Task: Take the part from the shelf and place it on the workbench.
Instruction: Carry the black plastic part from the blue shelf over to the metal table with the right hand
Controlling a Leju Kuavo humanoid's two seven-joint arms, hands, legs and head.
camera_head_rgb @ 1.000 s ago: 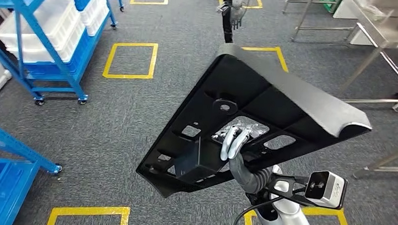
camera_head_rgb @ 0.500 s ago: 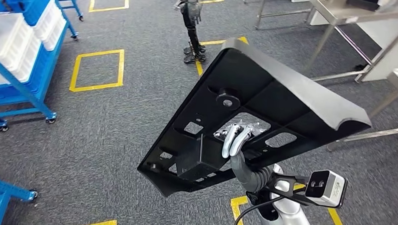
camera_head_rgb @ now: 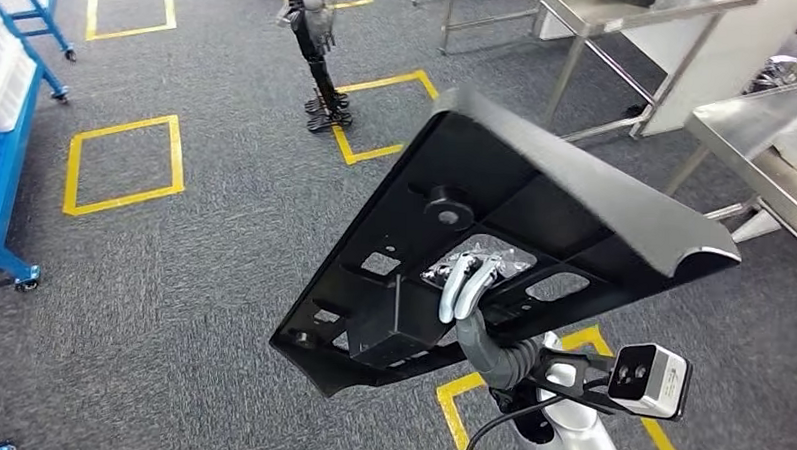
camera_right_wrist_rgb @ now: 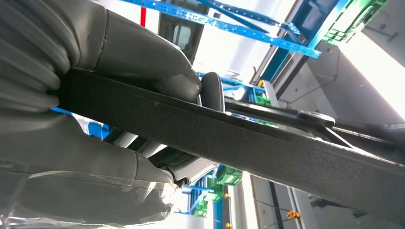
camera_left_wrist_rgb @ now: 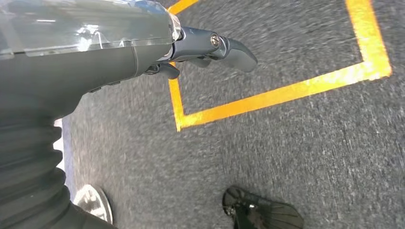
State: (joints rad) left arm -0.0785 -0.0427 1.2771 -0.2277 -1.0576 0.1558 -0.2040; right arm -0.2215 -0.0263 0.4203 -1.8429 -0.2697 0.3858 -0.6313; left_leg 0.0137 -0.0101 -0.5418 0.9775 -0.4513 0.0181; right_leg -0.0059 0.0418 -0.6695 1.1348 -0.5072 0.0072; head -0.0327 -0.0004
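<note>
The part [camera_head_rgb: 535, 200] is a large flat black plastic panel with ribs and cut-outs on its underside. My right hand [camera_head_rgb: 470, 278] holds it up in front of me, tilted, over the grey carpet. In the right wrist view the thumb and fingers of the right hand [camera_right_wrist_rgb: 119, 62] clamp the panel's textured black edge [camera_right_wrist_rgb: 267, 143]. My left hand [camera_left_wrist_rgb: 205, 47] hangs beside my body above the floor and holds nothing, its fingers loose.
Steel workbenches stand at the right [camera_head_rgb: 768, 128] and at the back right [camera_head_rgb: 622, 23]. A blue shelf cart [camera_head_rgb: 4, 81] is at the far left edge. A stand carrying a robot hand [camera_head_rgb: 316, 42] is at the back. Yellow tape squares [camera_head_rgb: 126, 165] mark the floor.
The whole picture has shifted: my view has turned to the right, the blue shelves sliding off to the left and the steel benches coming in. The part stays in my right hand.
</note>
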